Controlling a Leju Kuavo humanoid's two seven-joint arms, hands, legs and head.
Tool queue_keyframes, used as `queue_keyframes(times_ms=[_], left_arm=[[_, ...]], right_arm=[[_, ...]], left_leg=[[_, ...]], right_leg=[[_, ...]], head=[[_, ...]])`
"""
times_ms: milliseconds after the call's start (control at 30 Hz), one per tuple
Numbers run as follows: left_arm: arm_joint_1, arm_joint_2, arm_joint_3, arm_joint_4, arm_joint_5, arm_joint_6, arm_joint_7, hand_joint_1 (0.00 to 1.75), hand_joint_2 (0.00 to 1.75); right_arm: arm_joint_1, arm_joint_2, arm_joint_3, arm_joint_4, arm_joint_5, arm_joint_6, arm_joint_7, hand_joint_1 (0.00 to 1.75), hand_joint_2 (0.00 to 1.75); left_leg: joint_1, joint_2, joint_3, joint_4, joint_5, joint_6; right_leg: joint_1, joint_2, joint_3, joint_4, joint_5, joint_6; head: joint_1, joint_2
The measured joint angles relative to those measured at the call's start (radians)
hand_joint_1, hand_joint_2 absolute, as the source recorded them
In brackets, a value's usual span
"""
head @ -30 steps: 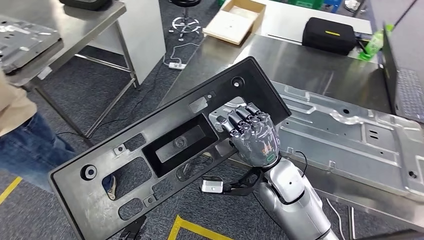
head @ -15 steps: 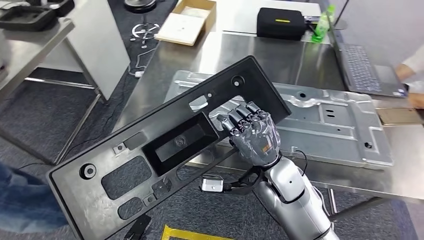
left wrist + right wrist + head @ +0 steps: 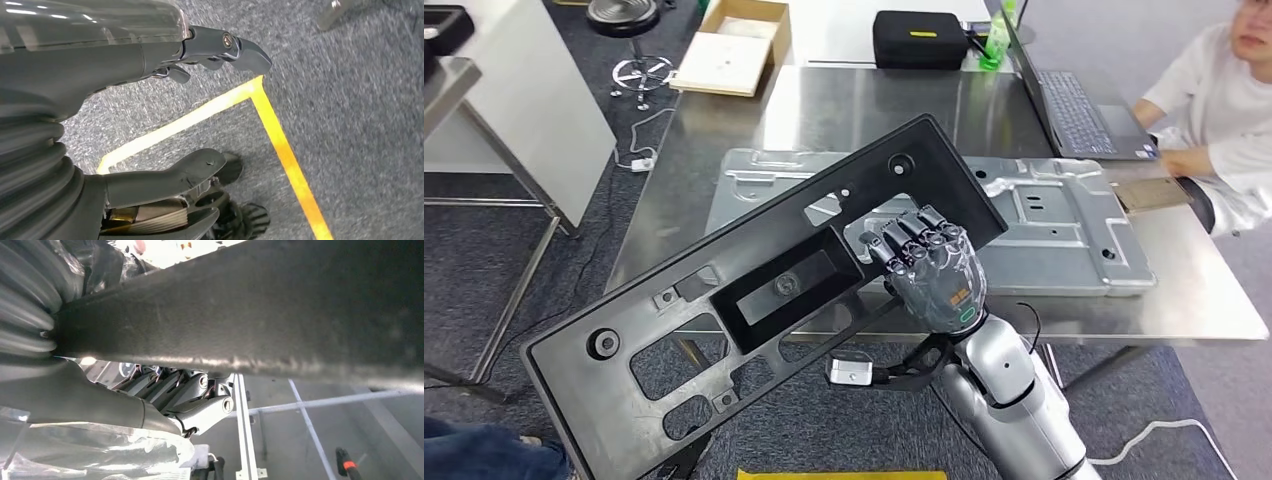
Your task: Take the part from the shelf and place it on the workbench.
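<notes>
The right hand (image 3: 934, 272) holds the part (image 3: 754, 300) — a long black plastic panel with many cut-out holes. The fingers (image 3: 911, 240) curl over the panel's edge near its upper end, pinching it tight. In the right wrist view the dark panel (image 3: 280, 305) lies across the hand (image 3: 165, 400), with the fingers tucked beneath it.

The part is up in the air, not on the tabletop (image 3: 864, 110) yet. Its long side runs on a slant: one end points down toward the floor near the robot, the other end reaches up over the tabletop's near edge. The tabletop lies ahead of the hand, so the part likely has to go forward and tip flat. A big silver metal plate (image 3: 1044, 230) already lies there, right under the panel's top end — the part could land on it.

The left hand (image 3: 165, 120) hangs low over grey carpet and yellow tape (image 3: 280, 145), fingers spread, holding nothing. The right hand is the nearer one.

No words or labels can be read.
</notes>
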Motion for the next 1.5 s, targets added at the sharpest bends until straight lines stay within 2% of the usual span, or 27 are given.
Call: queue_keyframes(times_ms=[33, 67, 133, 200, 267, 367, 400, 467, 500, 533, 567, 633, 700, 733, 867, 900, 1000, 1033, 1067, 1100, 1167, 1200, 1233, 1300, 1400, 1433, 1500], left_arm=[[0.001, 0.001, 0.0, 0.0, 0.0, -0.001, 0.0, 0.0, 1.75], [0.001, 0.001, 0.0, 0.0, 0.0, -0.001, 0.0, 0.0, 1.75], [0.0, 0.001, 0.0, 0.0, 0.0, -0.002, 0.0, 0.0, 1.75], [-0.002, 0.001, 0.0, 0.0, 0.001, -0.003, 0.0, 0.0, 1.75], [-0.003, 0.0, 0.0, 0.0, 0.002, -0.004, -0.001, 0.0, 1.75], [-0.002, 0.0, 0.0, 0.0, 0.006, -0.004, -0.004, 0.0, 1.75], [-0.001, 0.0, 0.0, 0.0, 0.007, -0.004, -0.005, 0.0, 1.75], [0.005, 0.0, 0.0, 0.0, 0.01, -0.004, -0.006, 0.0, 1.75], [0.008, 0.0, 0.0, 0.0, 0.011, -0.004, -0.006, 0.0, 1.75], [0.011, 0.001, 0.0, 0.0, 0.012, -0.004, -0.006, 0.0, 1.75], [0.014, 0.001, 0.0, 0.0, 0.012, -0.004, -0.006, 0.0, 1.75], [0.014, 0.004, 0.0, 0.0, 0.012, -0.004, -0.006, 0.0, 1.75], [0.011, 0.006, 0.0, 0.0, 0.012, -0.004, -0.006, 0.0, 1.75], [0.011, 0.006, 0.0, 0.0, 0.012, -0.004, -0.006, 0.0, 1.75], [0.012, 0.006, 0.0, 0.0, 0.013, -0.004, -0.007, 0.0, 1.75], [0.011, 0.006, 0.0, 0.0, 0.015, -0.004, -0.008, 0.0, 1.75], [0.011, 0.006, 0.0, 0.0, 0.021, -0.004, -0.009, 0.0, 1.75], [0.012, 0.007, 0.0, 0.0, 0.021, -0.004, -0.01, 0.0, 1.75], [0.012, 0.007, 0.0, 0.0, 0.021, -0.004, -0.01, 0.0, 1.75], [0.013, 0.007, 0.0, 0.0, 0.02, -0.004, -0.011, 0.0, 1.75], [0.013, 0.006, 0.0, 0.0, 0.02, -0.005, -0.013, 0.0, 1.75], [0.012, 0.006, 0.0, 0.0, 0.02, -0.005, -0.014, 0.0, 1.75], [0.012, 0.006, 0.0, 0.0, 0.02, -0.006, -0.016, 0.0, 1.75], [0.012, 0.005, 0.0, 0.0, 0.018, -0.01, -0.02, 0.0, 1.75], [0.012, 0.004, 0.0, 0.0, 0.014, -0.017, -0.027, 0.0, 1.75], [0.012, 0.005, 0.0, 0.0, 0.012, -0.018, -0.029, 0.0, 1.75], [0.014, 0.005, 0.0, 0.0, 0.009, -0.022, -0.034, 0.0, 1.75]], right_arm=[[0.003, 0.0, 0.0, 0.0, 0.0, 0.0, -0.001, 1.75, 1.75], [0.005, 0.0, 0.0, 0.0, 0.0, 0.0, -0.001, 1.75, 1.75], [0.005, 0.0, -0.001, 0.001, 0.0, 0.0, 0.003, 1.75, 1.75], [0.004, 0.0, -0.002, 0.004, -0.001, 0.0, 0.014, 1.75, 1.75], [0.004, -0.001, -0.006, 0.01, -0.016, 0.0, 0.022, 1.75, 1.75], [0.0, -0.002, -0.021, 0.027, -0.067, 0.0, 0.033, 1.75, 1.75], [-0.004, -0.002, -0.027, 0.036, -0.084, 0.0, 0.038, 1.75, 1.75], [-0.011, -0.003, -0.039, 0.056, -0.108, 0.0, 0.043, 1.75, 1.75], [-0.011, -0.003, -0.044, 0.064, -0.112, 0.0, 0.044, 1.75, 1.75], [-0.011, -0.004, -0.047, 0.072, -0.114, 0.0, 0.044, 1.75, 1.75], [-0.011, -0.004, -0.049, 0.079, -0.115, 0.0, 0.043, 1.75, 1.75], [-0.011, -0.005, -0.052, 0.089, -0.115, 0.0, 0.041, 1.75, 1.75], [-0.013, -0.006, -0.057, 0.096, -0.115, 0.0, 0.041, 1.75, 1.75], [-0.014, -0.006, -0.059, 0.099, -0.115, 0.0, 0.041, 1.75, 1.75], [-0.018, -0.008, -0.067, 0.107, -0.119, 0.0, 0.049, 1.75, 1.75], [-0.019, -0.01, -0.071, 0.11, -0.126, 0.0, 0.057, 1.75, 1.75], [-0.027, -0.02, -0.101, 0.137, -0.164, 0.0, 0.078, 1.75, 1.75], [-0.03, -0.026, -0.115, 0.151, -0.175, 0.0, 0.078, 1.75, 1.75], [-0.033, -0.032, -0.13, 0.165, -0.184, 0.0, 0.074, 1.75, 1.75], [-0.037, -0.039, -0.145, 0.179, -0.191, 0.0, 0.069, 1.75, 1.75], [-0.049, -0.052, -0.17, 0.207, -0.203, 0.0, 0.06, 1.75, 1.75], [-0.057, -0.059, -0.181, 0.222, -0.209, 0.0, 0.057, 1.75, 1.75], [-0.065, -0.065, -0.192, 0.239, -0.216, 0.0, 0.056, 1.75, 1.75], [-0.075, -0.078, -0.218, 0.278, -0.234, 0.0, 0.052, 1.75, 1.75], [-0.084, -0.096, -0.255, 0.331, -0.259, 0.0, 0.039, 1.75, 1.75], [-0.089, -0.1, -0.267, 0.348, -0.266, 0.0, 0.033, 1.75, 1.75], [-0.098, -0.108, -0.292, 0.388, -0.278, 0.0, 0.023, 1.75, 1.75]], left_leg=[[0.0, 0.01, 0.001, 0.0, -0.002, 0.0], [0.0, 0.017, 0.004, 0.0, -0.005, -0.001], [0.0, 0.027, 0.013, 0.0, -0.012, -0.006], [-0.003, 0.034, 0.018, -0.001, -0.018, -0.015], [-0.002, 0.038, 0.021, -0.004, -0.02, -0.027], [0.001, 0.028, 0.019, 0.017, -0.041, -0.04], [0.001, 0.018, 0.001, 0.055, -0.063, -0.041], [0.001, 0.005, -0.063, 0.182, -0.118, -0.041], [0.001, 0.002, -0.097, 0.24, -0.135, -0.042], [0.001, 0.001, -0.118, 0.27, -0.133, -0.043], [0.001, 0.001, -0.121, 0.261, -0.111, -0.043], [0.001, 0.001, -0.082, 0.157, -0.034, -0.04], [-0.002, -0.001, -0.04, 0.057, 0.005, -0.035], [-0.004, -0.003, -0.031, 0.035, 0.008, -0.032], [-0.003, -0.003, -0.023, 0.016, 0.008, -0.014], [-0.001, -0.002, -0.022, 0.014, 0.01, -0.009], [-0.002, -0.001, -0.021, 0.013, 0.01, -0.002], [-0.002, -0.001, -0.021, 0.013, 0.009, -0.001], [-0.002, -0.002, -0.021, 0.013, 0.009, -0.001], [-0.002, -0.002, -0.02, 0.013, 0.008, -0.001], [-0.002, -0.002, -0.016, 0.013, 0.006, -0.004], [-0.004, -0.001, -0.016, 0.013, 0.005, -0.007], [-0.005, 0.0, -0.016, 0.011, 0.006, -0.012], [-0.006, 0.001, -0.015, 0.006, 0.007, -0.023], [-0.004, 0.0, -0.022, 0.027, -0.012, -0.035], [-0.004, -0.001, -0.04, 0.068, -0.037, -0.036], [-0.005, -0.001, -0.101, 0.197, -0.096, -0.035]], right_leg=[[-0.002, -0.003, -0.011, 0.013, 0.007, 0.001], [-0.004, -0.005, -0.003, -0.009, 0.03, 0.001], [-0.004, -0.013, 0.061, -0.137, 0.097, -0.003], [0.005, -0.021, 0.114, -0.238, 0.127, -0.013], [0.014, -0.02, 0.123, -0.258, 0.122, -0.024], [0.008, -0.015, 0.139, -0.275, 0.124, -0.043], [0.006, -0.014, 0.145, -0.28, 0.124, -0.049], [0.009, -0.011, 0.149, -0.28, 0.12, -0.057], [0.01, -0.008, 0.15, -0.278, 0.118, -0.06], [0.011, -0.004, 0.15, -0.275, 0.115, -0.061], [0.012, 0.001, 0.151, -0.271, 0.112, -0.062], [0.011, 0.009, 0.153, -0.262, 0.104, -0.058], [0.014, 0.013, 0.15, -0.248, 0.095, -0.049], [0.015, 0.015, 0.147, -0.244, 0.092, -0.045], [0.012, 0.012, 0.138, -0.225, 0.078, -0.025], [0.01, 0.008, 0.125, -0.195, 0.059, -0.019], [0.002, 0.002, 0.044, -0.03, -0.017, -0.006], [-0.001, 0.001, 0.023, 0.008, -0.025, -0.003], [-0.002, 0.001, 0.016, 0.016, -0.016, -0.002], [-0.004, 0.0, 0.028, -0.013, 0.009, -0.003], [-0.004, -0.004, 0.083, -0.134, 0.073, -0.007], [-0.001, -0.007, 0.11, -0.193, 0.095, -0.011], [0.002, -0.008, 0.126, -0.229, 0.104, -0.015], [0.01, -0.008, 0.134, -0.249, 0.102, -0.024], [0.005, -0.008, 0.144, -0.262, 0.108, -0.042], [0.005, -0.008, 0.147, -0.265, 0.109, -0.048], [0.01, -0.008, 0.148, -0.266, 0.108, -0.057]], head=[[0.0, 0.0], [0.0, 0.0], [0.0, 0.0], [0.0, 0.0], [0.0, 0.0], [-0.001, 0.0], [-0.001, 0.0], [-0.001, 0.0], [-0.001, 0.0], [-0.001, 0.0], [-0.001, 0.0], [-0.001, 0.0], [-0.001, 0.0], [-0.001, 0.0], [0.0, 0.0], [0.0, 0.0], [0.0, 0.0], [0.0, 0.0], [0.0, 0.0], [0.0, 0.0], [0.0, 0.0], [0.0, 0.0], [-0.001, 0.0], [-0.001, 0.0], [-0.001, 0.0], [-0.001, 0.0], [-0.001, 0.0]])
